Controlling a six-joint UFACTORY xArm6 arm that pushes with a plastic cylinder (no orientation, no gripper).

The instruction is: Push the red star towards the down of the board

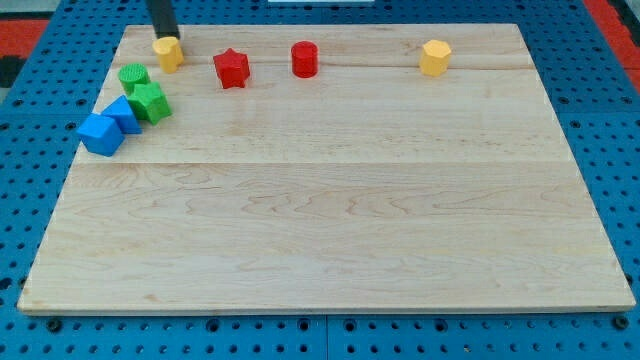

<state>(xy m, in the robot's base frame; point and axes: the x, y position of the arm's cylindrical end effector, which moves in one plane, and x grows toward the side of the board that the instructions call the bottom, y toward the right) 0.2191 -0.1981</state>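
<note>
Rod only, no jaws to report: red star (231,68) sat toward the view's right of my tip (168,38), slightly lower, apart.

Two yellow blocks (168,53) (435,57), two red (231,68) (304,59), two green (134,75) (150,102), two blue (100,134) (124,114) (eight total).

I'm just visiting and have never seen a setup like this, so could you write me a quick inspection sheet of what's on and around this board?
Surface: pale wooden board, flat, lower part bare.
Job's things: red star near the view's top, left of centre, lying free.
Clutter: red cylinder to the star's right; yellow block further right; another yellow block to the star's left; two green blocks and two blue blocks bunched at the view's left.
Hand: none; my tip sits at the left yellow block's top edge, left of the star.
Cables: nothing seen.
Surroundings: blue perforated base; red patches at the top corners.
</note>
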